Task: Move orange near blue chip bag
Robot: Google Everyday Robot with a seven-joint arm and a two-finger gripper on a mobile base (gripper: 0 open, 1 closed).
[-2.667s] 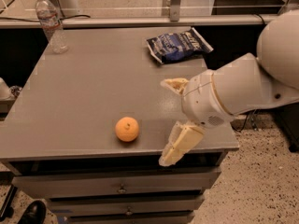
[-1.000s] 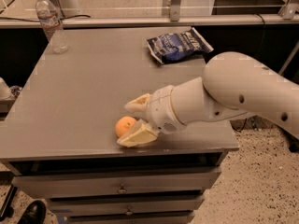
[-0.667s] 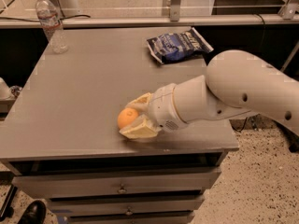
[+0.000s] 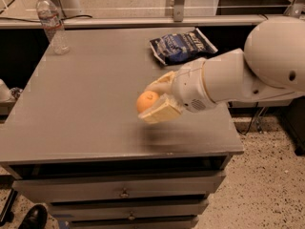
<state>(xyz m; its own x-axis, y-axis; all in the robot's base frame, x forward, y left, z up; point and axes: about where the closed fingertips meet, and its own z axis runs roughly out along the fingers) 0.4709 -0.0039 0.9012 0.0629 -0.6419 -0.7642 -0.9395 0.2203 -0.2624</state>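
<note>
Orange point(image 4: 146, 100) is in the grip: the gripper point(image 4: 153, 100) is clamped on it from both sides and holds it just above the table point(image 4: 86, 109), a shadow beneath, toward the front edge, right of middle. The pick looks done. The bag point(image 4: 182, 46) lies flat by the back right corner, well apart from the fruit. Left to do, by my read: carry it back, set it beside the bag, let go.
</note>
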